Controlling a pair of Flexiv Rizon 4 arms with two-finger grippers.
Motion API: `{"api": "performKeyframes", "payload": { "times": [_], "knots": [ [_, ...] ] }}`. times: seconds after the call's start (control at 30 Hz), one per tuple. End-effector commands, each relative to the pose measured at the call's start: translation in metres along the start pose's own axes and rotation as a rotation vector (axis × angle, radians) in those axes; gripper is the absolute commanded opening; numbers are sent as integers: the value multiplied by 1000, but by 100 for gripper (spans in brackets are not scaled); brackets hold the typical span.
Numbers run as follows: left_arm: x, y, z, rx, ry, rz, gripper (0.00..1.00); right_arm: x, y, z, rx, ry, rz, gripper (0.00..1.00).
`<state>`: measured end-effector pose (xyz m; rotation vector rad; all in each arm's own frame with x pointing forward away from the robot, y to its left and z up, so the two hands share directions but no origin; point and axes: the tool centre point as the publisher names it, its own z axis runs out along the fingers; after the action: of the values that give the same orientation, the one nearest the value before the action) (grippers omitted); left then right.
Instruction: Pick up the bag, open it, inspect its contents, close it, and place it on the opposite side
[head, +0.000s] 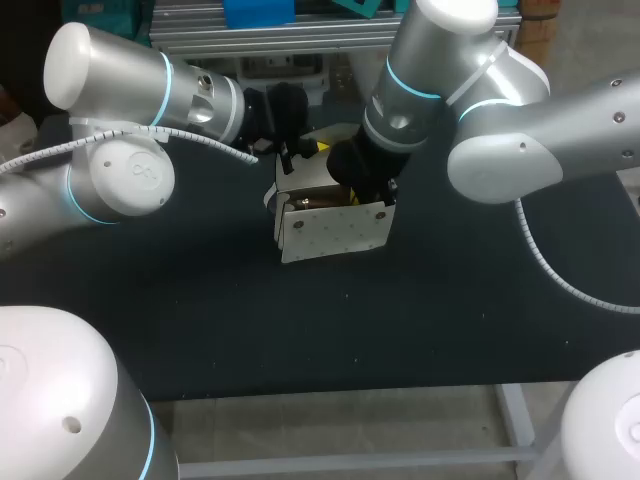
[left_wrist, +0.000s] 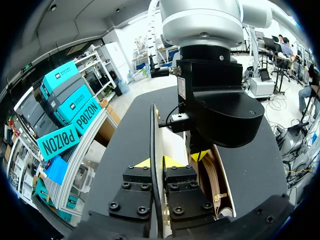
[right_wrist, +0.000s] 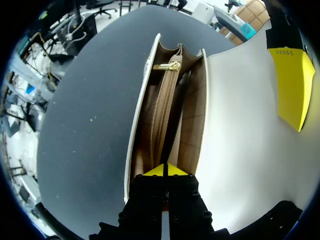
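At the middle of the black table (head: 400, 320) stands a white dotted box-shaped handbag (head: 335, 232), upright with its mouth open. Its white flap (right_wrist: 245, 130) is lifted back, and the left gripper (left_wrist: 156, 162) is closed narrowly on the flap's thin edge. The right gripper (right_wrist: 165, 170) reaches down inside the bag, fingers almost together on a thin brown divider, beside a brown zipped pocket (right_wrist: 162, 115) with a gold pull (right_wrist: 167, 66).
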<state>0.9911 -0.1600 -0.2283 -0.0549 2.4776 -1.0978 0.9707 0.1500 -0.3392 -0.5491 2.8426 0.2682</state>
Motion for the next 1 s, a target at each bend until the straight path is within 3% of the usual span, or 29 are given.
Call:
{"api": "performKeyframes", "payload": {
  "times": [0.03, 0.1, 0.2, 0.23, 0.4, 0.5, 1.0],
  "knots": [
    [3, -2, 1, 2, -2, 2, 0, -6, -1, 12, 2, 74, -1, 25],
    [3, -2, 1, 2, -3, 2, 0, -6, -1, 10, 5, 76, -1, 38],
    [3, -2, 1, 4, -2, 3, 0, -7, -2, 8, 14, 88, 2, 51],
    [3, -2, 1, 5, -2, 3, 0, -7, -2, 8, 17, 95, 1, 62],
    [3, -2, 2, 7, -1, 8, 0, -6, -1, 9, 22, 114, -3, 85],
    [4, -2, 2, 7, -1, 10, 0, -5, 0, 11, 23, 124, -8, 95],
    [5, -2, 3, 7, 3, 20, 0, -7, 0, 10, 27, 127, -9, 93]
  ]
}}
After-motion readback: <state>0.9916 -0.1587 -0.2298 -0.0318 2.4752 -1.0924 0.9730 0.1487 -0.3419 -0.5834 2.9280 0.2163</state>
